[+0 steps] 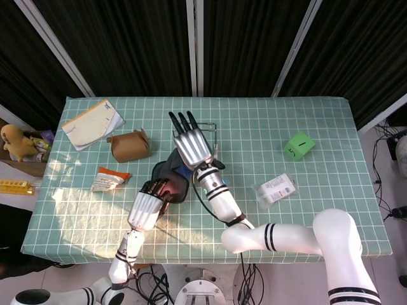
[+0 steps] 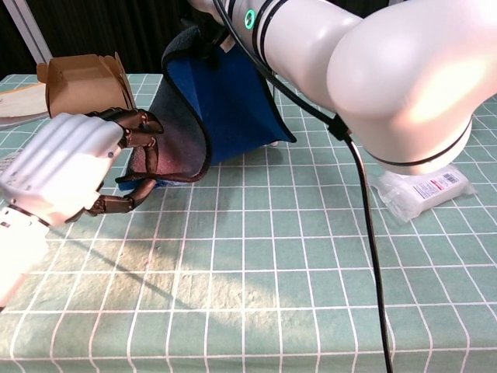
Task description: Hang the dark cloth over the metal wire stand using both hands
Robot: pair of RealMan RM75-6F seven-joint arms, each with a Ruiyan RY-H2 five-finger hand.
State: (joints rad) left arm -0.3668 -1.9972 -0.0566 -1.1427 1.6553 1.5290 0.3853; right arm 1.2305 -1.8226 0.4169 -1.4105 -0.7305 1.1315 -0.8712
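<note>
Near the middle of the counter [image 1: 305, 210], the dark cloth [image 2: 225, 101] hangs in front of the metal wire stand [image 1: 213, 130], its lower edge reaching down toward the surface; your left robot hand [image 2: 66, 167] grips that lower edge, with the fingers [image 2: 132, 128] curled around the hem; your right robot hand [image 1: 191, 143] holds up the cloth's upper edge with its fingers straight and apart; a brown box [image 1: 130, 145] stands near on the left.

A table [image 1: 331, 210] under a green checked cloth carries a booklet [image 1: 93, 123] at its far left corner, a brown cardboard box [image 1: 130, 145] just beside it, a snack packet [image 1: 108, 179] near the left edge, a green numbered cube [image 1: 299, 145] and a clear wrapped pack [image 1: 275, 189] toward the right edge.
</note>
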